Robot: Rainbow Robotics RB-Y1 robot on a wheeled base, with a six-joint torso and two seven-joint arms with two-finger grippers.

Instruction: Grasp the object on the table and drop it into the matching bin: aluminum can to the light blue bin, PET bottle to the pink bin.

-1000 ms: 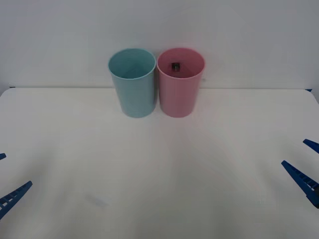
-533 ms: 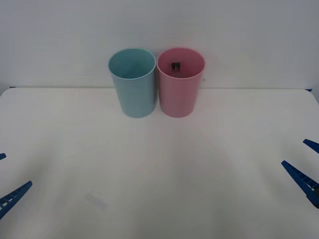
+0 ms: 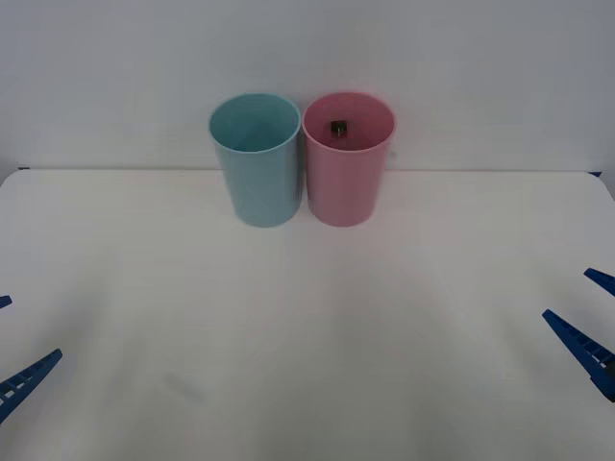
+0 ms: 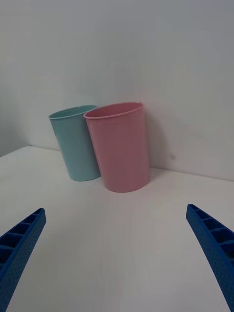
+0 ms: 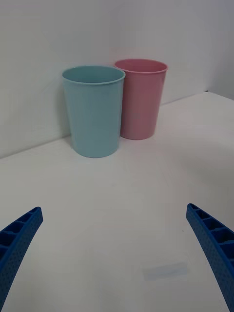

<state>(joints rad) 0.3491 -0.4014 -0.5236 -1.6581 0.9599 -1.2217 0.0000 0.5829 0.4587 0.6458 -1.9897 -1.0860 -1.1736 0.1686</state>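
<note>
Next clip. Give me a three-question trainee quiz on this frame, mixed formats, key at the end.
1. True or false: the PET bottle lies on the table.
2. Which bin stands on the robot's left side: A) the pink bin B) the light blue bin?
3. Fill in: the left gripper and the right gripper, both high above the table, have their fingers ____.

Key
1. False: its dark cap shows inside the pink bin.
2. B
3. open
</note>
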